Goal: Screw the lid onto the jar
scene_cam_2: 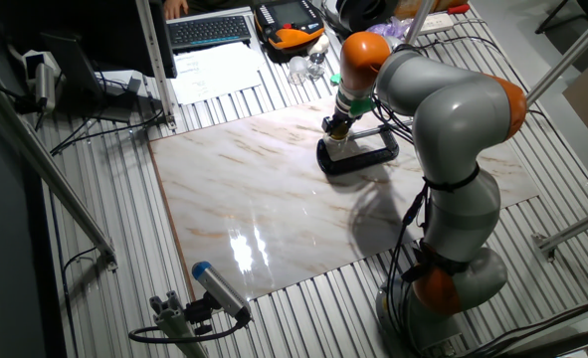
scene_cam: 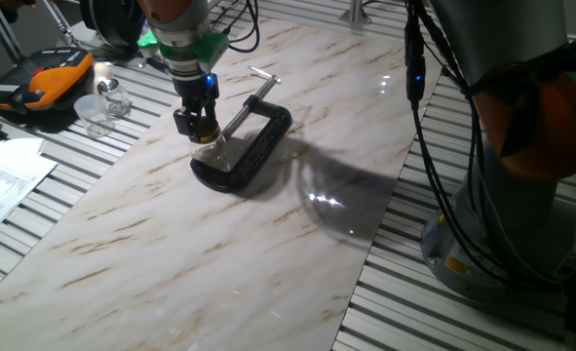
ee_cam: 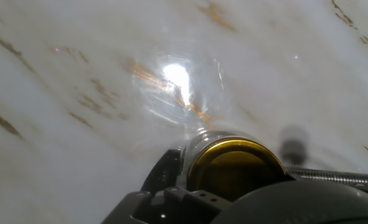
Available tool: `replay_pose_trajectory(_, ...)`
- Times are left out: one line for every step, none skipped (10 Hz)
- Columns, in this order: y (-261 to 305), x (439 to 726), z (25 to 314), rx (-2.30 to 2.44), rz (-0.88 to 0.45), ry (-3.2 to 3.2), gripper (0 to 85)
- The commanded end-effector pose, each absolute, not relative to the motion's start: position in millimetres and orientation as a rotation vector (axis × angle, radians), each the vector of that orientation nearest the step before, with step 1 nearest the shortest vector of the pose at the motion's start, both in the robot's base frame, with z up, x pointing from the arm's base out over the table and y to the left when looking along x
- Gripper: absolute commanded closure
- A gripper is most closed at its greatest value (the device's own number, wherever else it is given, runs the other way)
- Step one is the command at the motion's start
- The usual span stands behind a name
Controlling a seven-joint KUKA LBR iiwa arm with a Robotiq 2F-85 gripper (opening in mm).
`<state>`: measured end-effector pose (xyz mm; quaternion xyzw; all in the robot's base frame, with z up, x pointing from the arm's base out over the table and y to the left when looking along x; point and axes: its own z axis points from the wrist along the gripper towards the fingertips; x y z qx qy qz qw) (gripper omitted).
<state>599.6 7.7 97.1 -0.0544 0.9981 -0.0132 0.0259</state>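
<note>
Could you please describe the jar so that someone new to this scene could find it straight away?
Start at the marble tabletop and find the black C-clamp lying near its far end. The jar sits inside the clamp's frame, directly beneath the gripper. It is small, clear glass with a gold lid at its mouth, unlike the clear containers beside the orange-black case.

One fixed view sat low and close at the table's [scene_cam: 268,244] edge, looking across the marble top toward the black clamp [scene_cam: 253,146], with the arm's base at its right. The other fixed view looked down from high and far on an adjacent side, taking in the whole table [scene_cam_2: 274,199] and arm [scene_cam_2: 453,129]; both shared the clamp [scene_cam_2: 358,154]. The hand view looked along the fingers, very near the lid [ee_cam: 236,165] and marble.
</note>
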Motion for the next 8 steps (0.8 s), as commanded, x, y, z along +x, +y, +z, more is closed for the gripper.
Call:
replay_pose_trajectory(7.8, 599.8, 97.1, -0.168, -0.041, 3.085, 85.0)
replay_pose_trajectory(7.9, 599.9, 96.9, -0.165, -0.041, 3.083, 85.0)
replay_pose_trajectory(7.9, 600.0, 96.9, -0.165, -0.043, 3.083, 85.0)
replay_pose_trajectory(8.0, 600.0, 96.8, -0.163, -0.043, 3.082, 85.0)
replay_pose_trajectory(8.2, 600.0, 96.8, -0.16, -0.046, 3.082, 85.0)
replay_pose_trajectory(8.2, 600.0, 96.7, -0.156, -0.046, 3.084, 85.0)
replay_pose_trajectory(8.2, 600.0, 96.7, -0.151, -0.051, 3.085, 85.0)
replay_pose_trajectory(8.1, 600.1, 96.5, -0.149, -0.051, 3.087, 85.0)
